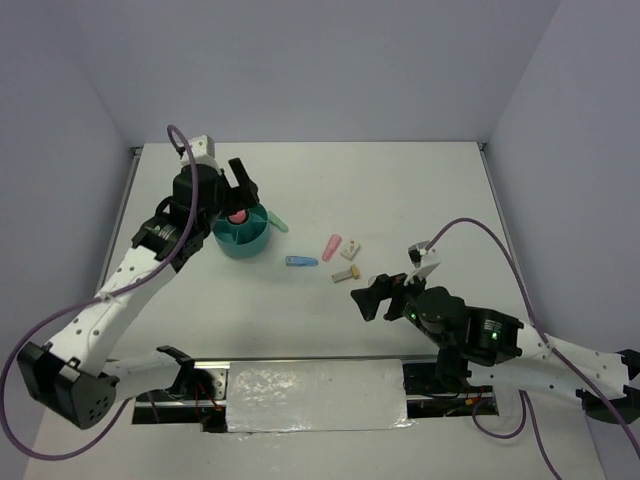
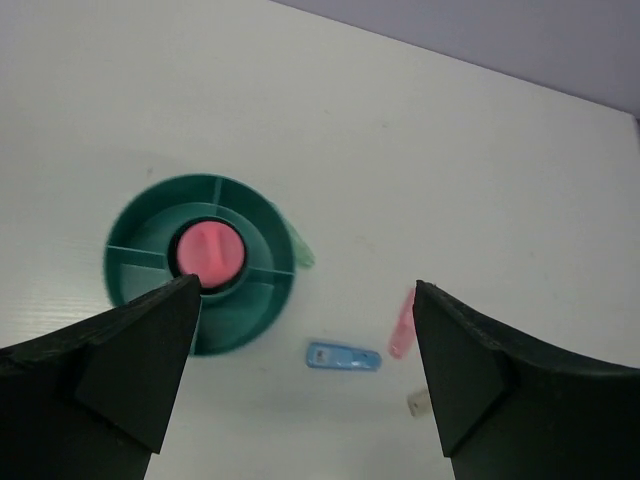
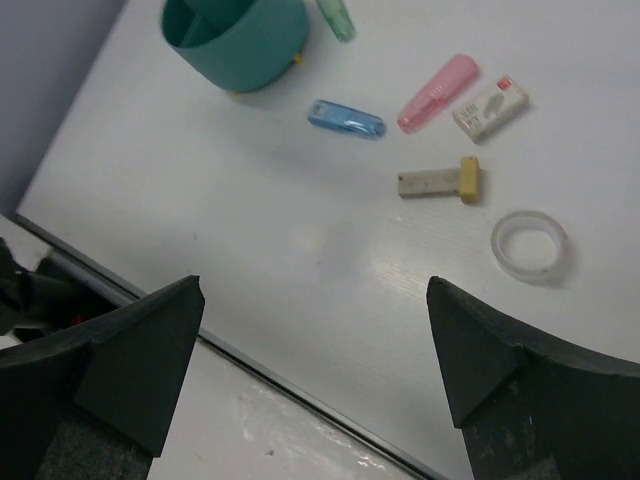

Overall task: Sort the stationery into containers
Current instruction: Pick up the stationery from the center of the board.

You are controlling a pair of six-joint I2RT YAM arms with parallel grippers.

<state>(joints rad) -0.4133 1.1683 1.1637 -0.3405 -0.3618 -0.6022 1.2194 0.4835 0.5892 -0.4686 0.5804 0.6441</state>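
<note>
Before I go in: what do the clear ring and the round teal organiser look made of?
Round clear tape ring: looks like transparent plastic film, glossy; the table shows through it. Round teal desk organiser: probably moulded plastic, semi-matt; even colour, smooth wall, thin dividers. Coated metal can't be ruled out.

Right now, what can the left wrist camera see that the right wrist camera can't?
Only the left wrist camera looks down into the teal organiser and sees the round top of the pink cylinder in its middle cup. Only the right wrist camera sees the clear tape ring, the whole white block and the beige piece; the left one catches just a pale corner there. Both see the organiser, the green piece, the blue piece and the pink piece.
</note>
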